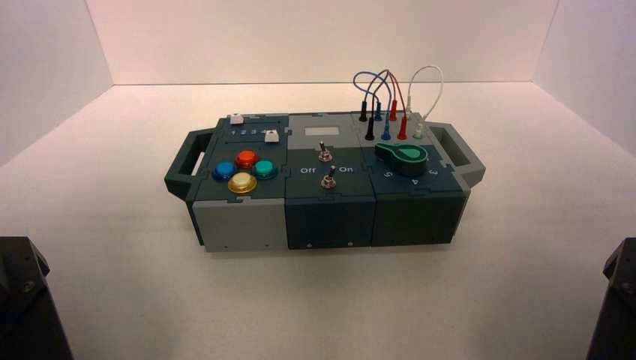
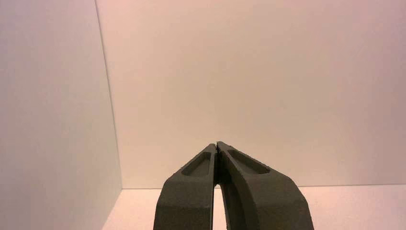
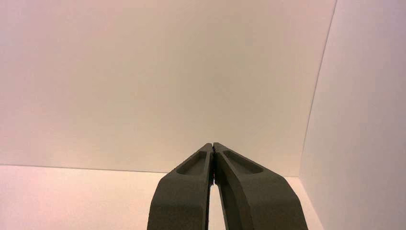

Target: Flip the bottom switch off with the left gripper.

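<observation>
The left gripper [image 2: 216,143] and right gripper [image 3: 213,144] have jaws pressed together. White walls [image 1: 322,41] line the upper frame, behind the pale tabletop [image 1: 322,300].

Red button [image 1: 247,159] behind yellow one [image 1: 242,182] (both on box's left).

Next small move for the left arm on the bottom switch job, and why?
Probably swing the left gripper, fingers kept shut, inward toward the bottom switch. Its fingertips meet and point at the back wall, with no part of the box in the left wrist view, while the switch sits near the box's front edge, middle panel.
</observation>
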